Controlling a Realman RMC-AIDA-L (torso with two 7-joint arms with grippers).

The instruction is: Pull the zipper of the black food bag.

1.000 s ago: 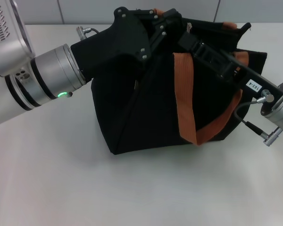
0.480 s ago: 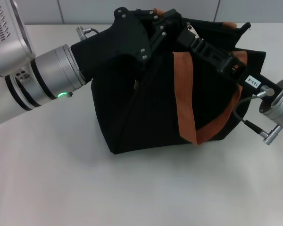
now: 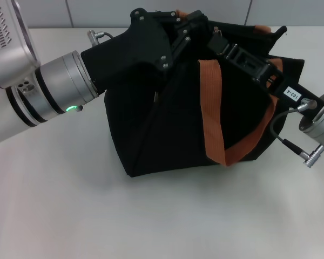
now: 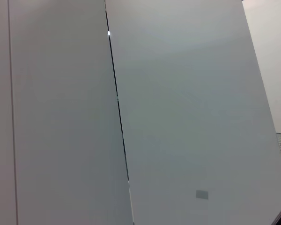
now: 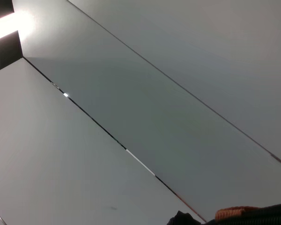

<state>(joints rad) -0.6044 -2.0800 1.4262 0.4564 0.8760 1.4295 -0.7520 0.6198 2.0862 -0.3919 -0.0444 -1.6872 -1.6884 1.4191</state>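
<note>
black fabric bag (image 3: 178, 124) sits on a pale grey table (image 3: 70, 205), boxy, near the middle of the head view and toward the far edge. rust-orange handle (image 3: 216, 118) hangs down its front face in a long loop; a second orange strap shows at the top rear edge.

left gripper (image 3: 191, 24) — reaches in from the robot's left, its black housing lying over the bag's top left corner, tip at the top opening. fingers are hidden among the black parts there; cannot tell whether they are spread or closed. green light glows on the silver wrist ring.

right gripper (image 3: 218, 40) — comes in from the robot's right, slanting up and across the bag's top right edge, with its tip close to the left gripper's tip at the bag's top. whether it is holding anything cannot be told from the head view.

zipper (image 3: 218, 35) — a small glint of silver metal shows right at the tip of the right gripper, on the top of the bag; too small to say whether it is pinched.

left wrist view: only pale wall panels (image 4: 178, 117) with a thin dark seam. right wrist view: panels again, plus a sliver of orange strap (image 5: 236, 213) and black fabric at one edge.
</note>
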